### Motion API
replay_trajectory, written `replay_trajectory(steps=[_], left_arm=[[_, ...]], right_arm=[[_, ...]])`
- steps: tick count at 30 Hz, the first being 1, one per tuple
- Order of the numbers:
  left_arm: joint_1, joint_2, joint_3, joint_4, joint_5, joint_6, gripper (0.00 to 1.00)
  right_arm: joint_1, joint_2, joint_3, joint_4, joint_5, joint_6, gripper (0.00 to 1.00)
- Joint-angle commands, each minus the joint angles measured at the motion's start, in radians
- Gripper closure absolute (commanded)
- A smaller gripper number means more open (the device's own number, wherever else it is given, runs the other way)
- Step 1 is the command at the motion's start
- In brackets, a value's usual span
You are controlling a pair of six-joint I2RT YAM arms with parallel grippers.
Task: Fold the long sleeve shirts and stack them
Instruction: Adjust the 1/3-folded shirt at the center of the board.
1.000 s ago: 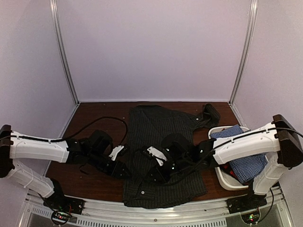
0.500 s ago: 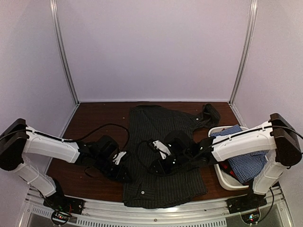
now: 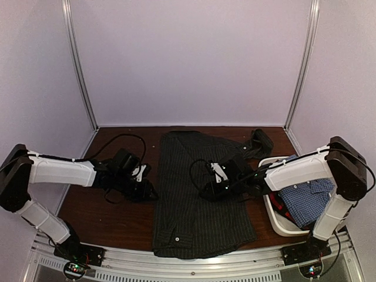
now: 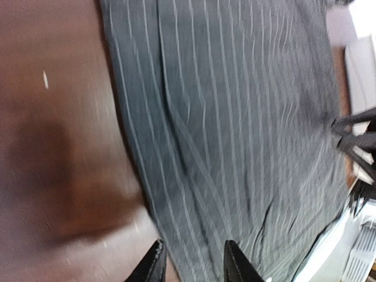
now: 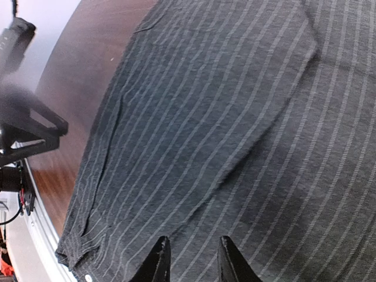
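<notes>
Both arms have drawn away from the near half of the black pinstriped button-up shirt [image 3: 182, 170], which lies lengthwise down the middle of the dark wooden desk [image 3: 111, 217], its hem at the near edge. The left tool [image 3: 147, 189] now sits at the shirt's left edge. The right tool [image 3: 205, 191] hovers over the shirt's middle. Each has its jaws narrower than a second ago but still parted, with nothing between them. This looks like a move to a new grasp, as the shirt is not yet fully folded. The blue-white check shirt [image 3: 305, 197] waits in the white plastic tub [image 3: 276, 220] at the desk's right edge.
</notes>
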Motion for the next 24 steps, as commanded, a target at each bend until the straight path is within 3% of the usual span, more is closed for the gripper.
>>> replay_trajectory(steps=[1, 17, 20, 24], left_arm=[[0.060, 0.087, 0.117, 0.014, -0.050, 0.055, 0.63], [0.148, 0.439, 0.399, 0.063, -0.085, 0.090, 0.64], [0.147, 0.455, 0.403, 0.057, -0.083, 0.083, 0.71], [0.153, 0.454, 0.404, 0.023, -0.119, 0.083, 0.92]], right_arm=[[-0.062, -0.065, -0.038, 0.010, 0.058, 0.024, 0.71], [-0.148, -0.246, -0.146, -0.069, 0.114, 0.007, 0.64], [-0.150, -0.274, -0.154, -0.082, 0.131, 0.008, 0.63], [-0.151, -0.293, -0.155, -0.101, 0.141, 0.004, 0.61]])
